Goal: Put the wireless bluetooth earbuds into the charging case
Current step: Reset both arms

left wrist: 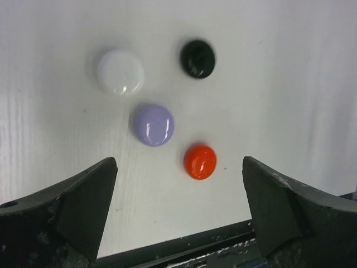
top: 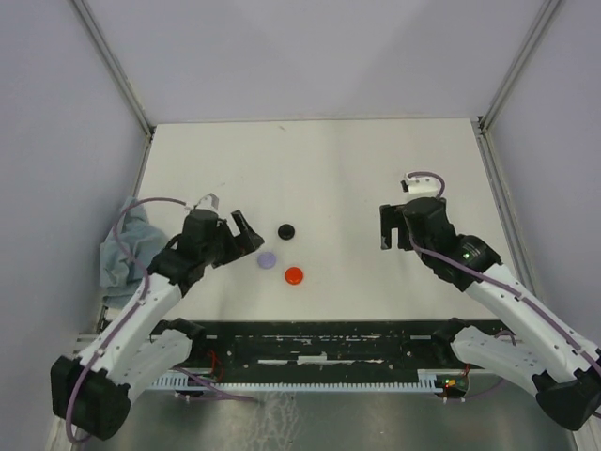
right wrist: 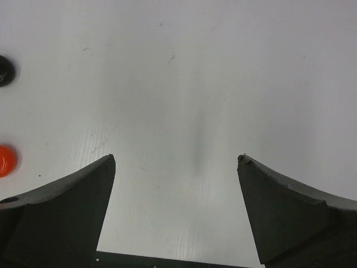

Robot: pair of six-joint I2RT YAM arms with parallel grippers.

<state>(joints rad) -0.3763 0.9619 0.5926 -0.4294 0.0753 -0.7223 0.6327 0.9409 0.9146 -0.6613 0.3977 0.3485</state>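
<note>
The left pincer [left wrist: 178, 166] hangs over the white table [left wrist: 301, 84] with its jaws spread wide and nothing between them. Four round charging cases lie ahead of it, none touching another. The red case [left wrist: 200, 162] is closest, just beyond the gap and slightly nearer the right-hand finger [left wrist: 290, 206] in the wrist view. The lavender case [left wrist: 152, 125] sits a little farther out, to the left of the red one. Farther still are the white case [left wrist: 120, 72], out toward the left-hand finger's side, and the black case [left wrist: 197, 58], almost straight ahead. The right pincer [right wrist: 175, 167] is also wide apart and empty, over bare table, and from it the black and red cases show only at the far left edge of its view, well apart from it. A grey-blue cloth [top: 117, 249] lies bunched outside the left arm.
</note>
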